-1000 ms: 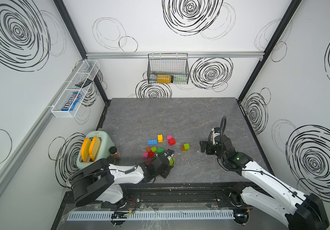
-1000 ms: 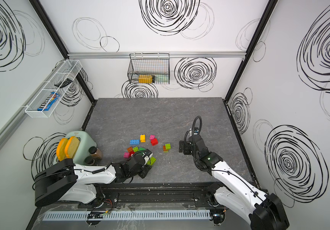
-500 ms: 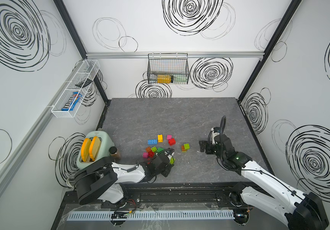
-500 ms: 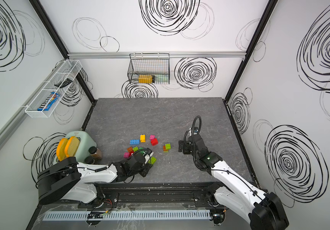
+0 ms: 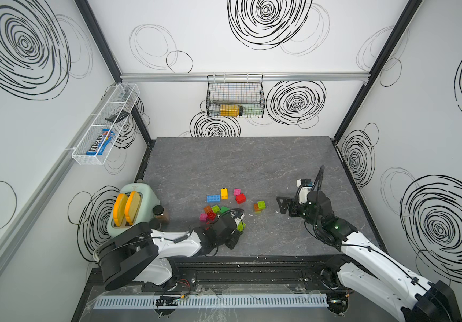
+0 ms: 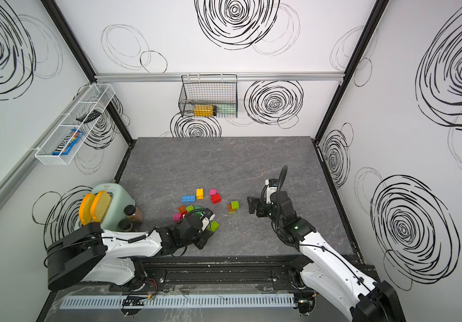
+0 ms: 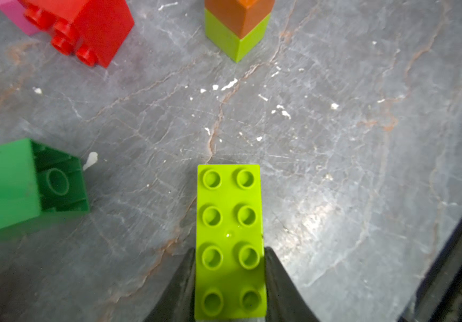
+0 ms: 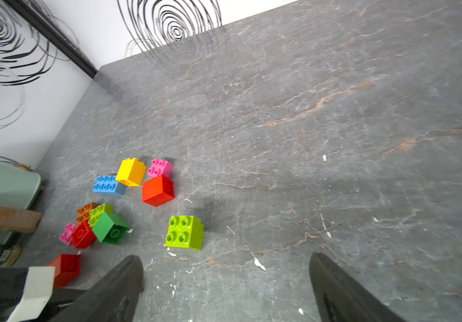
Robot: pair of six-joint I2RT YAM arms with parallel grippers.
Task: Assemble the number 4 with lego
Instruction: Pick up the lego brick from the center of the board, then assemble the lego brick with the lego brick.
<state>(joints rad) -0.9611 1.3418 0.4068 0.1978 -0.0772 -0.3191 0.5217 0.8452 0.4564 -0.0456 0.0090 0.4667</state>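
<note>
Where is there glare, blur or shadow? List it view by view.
Left wrist: glare on the table beside the long lime brick; the dark green brick blurs at the frame edge. Right wrist: right gripper soft, square lime brick throws a faint shadow. Both top views: even light, sharp.

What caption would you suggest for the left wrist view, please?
Left gripper clamping a lime eight-stud brick, with a dark green brick, a red brick and an orange-and-lime pair on the tabletop.
</note>
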